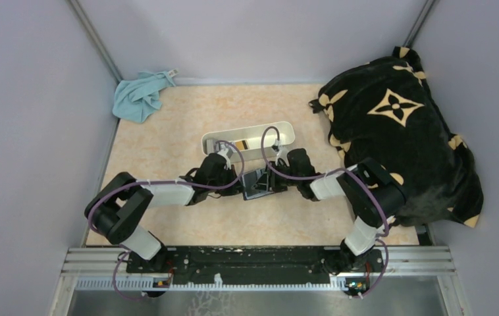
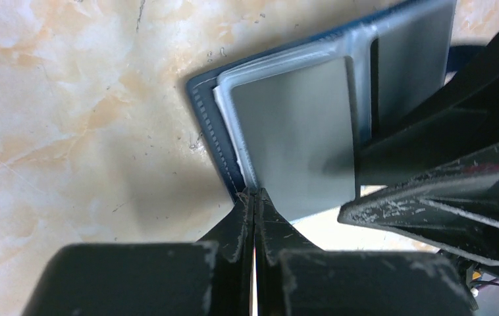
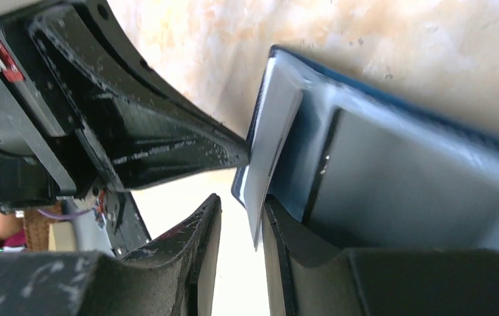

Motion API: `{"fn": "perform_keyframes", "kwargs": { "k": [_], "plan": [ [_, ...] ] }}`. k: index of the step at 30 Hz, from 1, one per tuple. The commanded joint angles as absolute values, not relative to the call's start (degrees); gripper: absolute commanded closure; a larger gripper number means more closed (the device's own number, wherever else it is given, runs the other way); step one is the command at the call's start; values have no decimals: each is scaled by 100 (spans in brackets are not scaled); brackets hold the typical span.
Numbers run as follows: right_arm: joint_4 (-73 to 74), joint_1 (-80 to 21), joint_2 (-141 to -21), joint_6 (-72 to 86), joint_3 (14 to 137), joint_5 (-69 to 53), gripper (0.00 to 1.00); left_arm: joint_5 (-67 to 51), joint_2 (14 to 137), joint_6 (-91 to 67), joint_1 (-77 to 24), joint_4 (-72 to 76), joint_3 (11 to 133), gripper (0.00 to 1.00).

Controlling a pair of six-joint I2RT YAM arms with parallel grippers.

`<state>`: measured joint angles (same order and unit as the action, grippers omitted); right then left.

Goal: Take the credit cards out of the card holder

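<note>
In the middle of the table, just in front of the long white tray, the card holder lies open between the two arms. From above it is only a small dark shape, and the arms hide most of it.

The left wrist view shows much more. There is a dark blue edge with stitches, a pale see-through pocket and a flat grey card inside it. The left gripper is closed tight, and its tips touch the holder's edge.

The right wrist view shows the holder from the side, with a pale card sticking out edge-on. The right gripper has its fingers apart. The card's end sits in the gap near one finger, not squeezed.

Only the top view shows the blue cloth in the far left corner and the black blanket with yellow flowers on the right.

I cannot tell how many cards are inside. Both wrist views cut off part of the holder.
</note>
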<state>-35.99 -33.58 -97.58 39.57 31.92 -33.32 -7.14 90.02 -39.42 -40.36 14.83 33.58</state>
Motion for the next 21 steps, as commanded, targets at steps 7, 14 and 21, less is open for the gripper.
{"fn": "perform_keyframes", "kwargs": {
  "k": [7,14,21],
  "plan": [
    [-2529,-3542,-9144,3250,3559,-3480,71,-317,9389,-3815,-4052,960,3104,100],
    [-2823,-3542,-9509,3439,3657,-3328,71,-327,9374,-3819,-4051,928,3111,100],
    [-3243,-3542,-9871,3695,3846,-3398,71,-311,9354,-3761,-4045,829,3153,100]
  ]
}}
